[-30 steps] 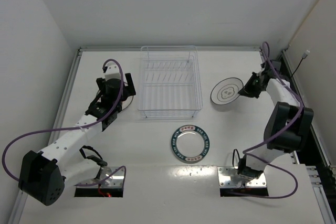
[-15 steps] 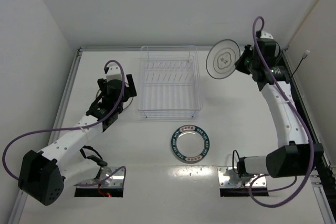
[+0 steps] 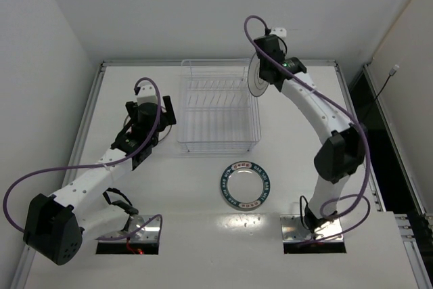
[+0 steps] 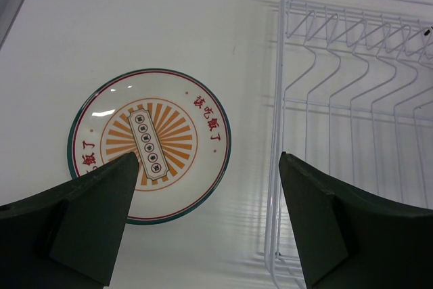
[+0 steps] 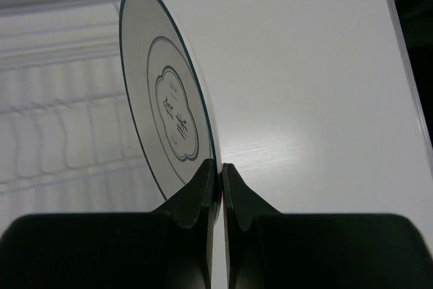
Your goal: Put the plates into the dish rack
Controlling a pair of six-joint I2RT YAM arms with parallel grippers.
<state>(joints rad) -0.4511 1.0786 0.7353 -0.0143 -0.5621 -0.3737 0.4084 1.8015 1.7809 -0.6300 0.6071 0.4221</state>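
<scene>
Holding the grey-ringed white plate point(image 5: 166, 109) over the dish rack point(image 3: 218, 145), with no plate slotted yet.
The right gripper point(image 5: 218, 167) is clenched on the plate's rim and holds it on edge above the rack's far right corner. The teal-rimmed plate point(image 3: 247, 185) lies flat just in front of the rack. The orange sunburst plate point(image 4: 149, 145) lies left of the rack, under the left gripper point(image 4: 207, 157), whose jaws are spread wide and grasp nothing.

bright, even light; soft shadows; sharp

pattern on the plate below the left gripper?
Plate: orange sunburst, red characters, dark green rim. Shows best in left wrist view.
</scene>
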